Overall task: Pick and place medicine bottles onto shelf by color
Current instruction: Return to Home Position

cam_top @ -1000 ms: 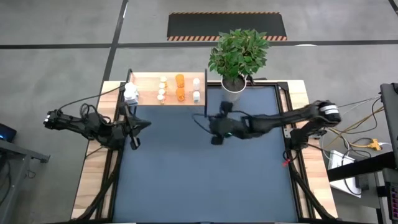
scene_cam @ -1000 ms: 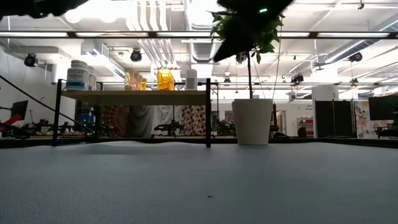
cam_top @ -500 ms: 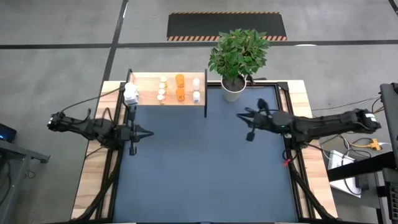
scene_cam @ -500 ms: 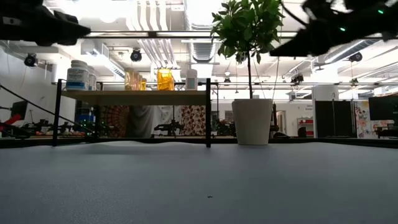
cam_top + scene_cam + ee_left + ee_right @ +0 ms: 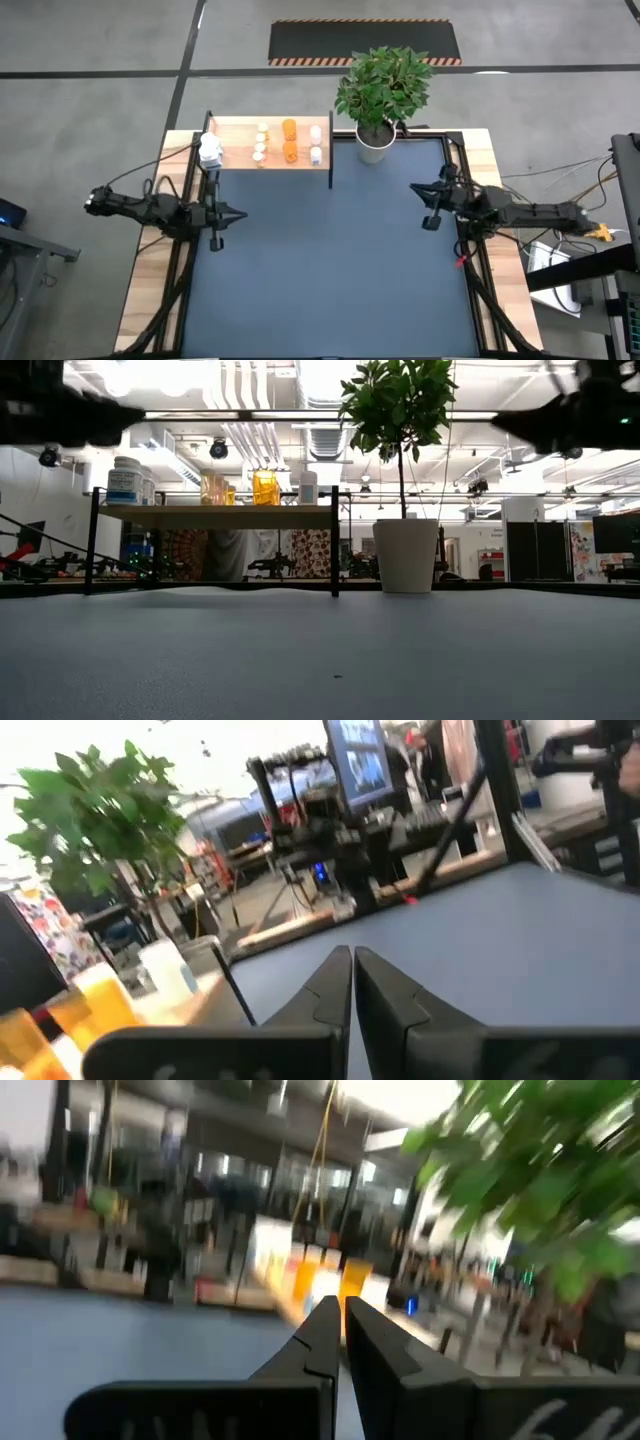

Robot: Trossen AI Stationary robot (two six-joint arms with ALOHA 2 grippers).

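Both pressed together, we see: left gripper [image 5: 236,213] at the left edge of the table [image 5: 320,285], right gripper [image 5: 418,188] at its right; bottles [image 5: 289,140] stand on the shelf [image 5: 236,130]

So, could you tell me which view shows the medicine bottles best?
The high view: looking straight down on the shelf, it shows the medicine bottles spread across it. The low view shows them side-on, overlapping. The wrist views catch only blurred white and orange shapes.

the bottles [image 5: 289,129] are white or amber-orange, the shelf [image 5: 238,128] pale wood and black, the tabletop [image 5: 320,265] dark blue, the plant [image 5: 385,80] green in a white pot [image 5: 375,150].
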